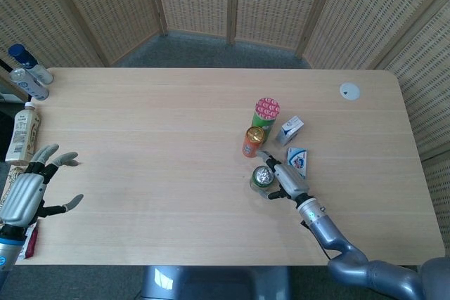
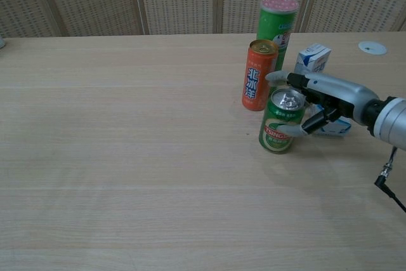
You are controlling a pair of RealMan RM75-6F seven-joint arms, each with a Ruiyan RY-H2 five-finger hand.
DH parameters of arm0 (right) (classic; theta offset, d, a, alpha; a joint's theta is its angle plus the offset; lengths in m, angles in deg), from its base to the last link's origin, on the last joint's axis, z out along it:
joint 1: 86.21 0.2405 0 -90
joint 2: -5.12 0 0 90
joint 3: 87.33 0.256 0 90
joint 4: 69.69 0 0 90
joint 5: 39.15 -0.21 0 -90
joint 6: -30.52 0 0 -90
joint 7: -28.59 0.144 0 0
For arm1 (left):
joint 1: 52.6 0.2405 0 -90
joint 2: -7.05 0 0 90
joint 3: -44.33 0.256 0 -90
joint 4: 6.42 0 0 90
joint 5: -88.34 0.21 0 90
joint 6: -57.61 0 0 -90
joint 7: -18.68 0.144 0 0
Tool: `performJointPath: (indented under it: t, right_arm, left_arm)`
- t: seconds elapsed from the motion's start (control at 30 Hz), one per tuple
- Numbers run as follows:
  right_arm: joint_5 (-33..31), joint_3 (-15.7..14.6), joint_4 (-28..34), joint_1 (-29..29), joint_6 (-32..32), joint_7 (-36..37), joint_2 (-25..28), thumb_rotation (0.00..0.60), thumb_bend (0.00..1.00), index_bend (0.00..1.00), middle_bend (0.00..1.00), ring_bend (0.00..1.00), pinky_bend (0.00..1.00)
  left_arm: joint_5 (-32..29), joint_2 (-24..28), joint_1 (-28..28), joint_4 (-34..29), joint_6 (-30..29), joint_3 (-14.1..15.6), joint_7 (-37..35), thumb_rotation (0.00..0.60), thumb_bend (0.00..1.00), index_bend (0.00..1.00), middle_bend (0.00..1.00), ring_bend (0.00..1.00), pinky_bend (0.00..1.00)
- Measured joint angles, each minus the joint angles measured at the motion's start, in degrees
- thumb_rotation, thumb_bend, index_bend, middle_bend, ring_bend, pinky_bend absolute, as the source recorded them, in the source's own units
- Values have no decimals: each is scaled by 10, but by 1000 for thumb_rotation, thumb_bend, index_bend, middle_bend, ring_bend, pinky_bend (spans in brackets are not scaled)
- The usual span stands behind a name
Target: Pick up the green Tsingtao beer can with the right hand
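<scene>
The green Tsingtao beer can [image 1: 262,177] [image 2: 280,125] stands upright on the table, right of centre and towards the front. My right hand [image 1: 287,179] [image 2: 323,96] comes at it from the right and has its open fingers around it. Its thumb lies across the can's front and its long fingers [image 2: 282,77] reach behind the rim. The can's base rests on the wood. My left hand [image 1: 31,187] hovers at the table's left edge with its fingers spread and nothing in it. The chest view does not show that hand.
An orange can [image 1: 252,141] [image 2: 259,75] and a tall green tube [image 1: 265,116] [image 2: 276,20] stand just behind the beer can. A small carton [image 2: 312,58] and a blue-white packet [image 1: 298,159] lie to its right. Bottles [image 1: 28,75] line the far left edge; a white disc [image 1: 349,90] lies far right.
</scene>
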Motion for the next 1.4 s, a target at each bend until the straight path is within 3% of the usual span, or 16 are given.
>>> performJointPath:
  t: [0.17, 0.37, 0.57, 0.87, 1.0, 1.4]
  right_arm:
    - [-4, 4, -2, 1, -1, 1, -2, 600, 306, 0, 26, 327, 441]
    - [-11, 5, -1, 2, 2, -2, -3, 600, 306, 0, 54, 352, 473]
    - [-15, 7, -3, 2, 4, -4, -5, 600, 307, 0, 194, 462, 546]
    - [-19, 10, -1, -2, -1, 0, 0, 600, 305, 1, 277, 531, 578]
    - [-19, 12, 3, -5, -9, 4, 5, 600, 306, 89, 336, 569, 577]
    - [-16, 15, 20, -16, -29, -1, 27, 600, 307, 125, 374, 585, 578]
  left_arm:
    - [-1, 0, 1, 0, 1, 0, 0, 566, 271, 185, 338, 83, 0]
    - [-3, -1, 0, 1, 4, 1, 1, 569, 273, 185, 338, 83, 0]
    - [-5, -1, 0, 2, 5, 0, 1, 569, 274, 184, 338, 83, 0]
    - [-7, -3, 1, 3, 5, 0, 2, 567, 273, 185, 338, 84, 0]
    - [-8, -4, 0, 4, 7, -1, 2, 568, 273, 185, 338, 84, 0]
    - [-10, -6, 0, 6, 7, -2, 2, 569, 271, 186, 338, 83, 0]
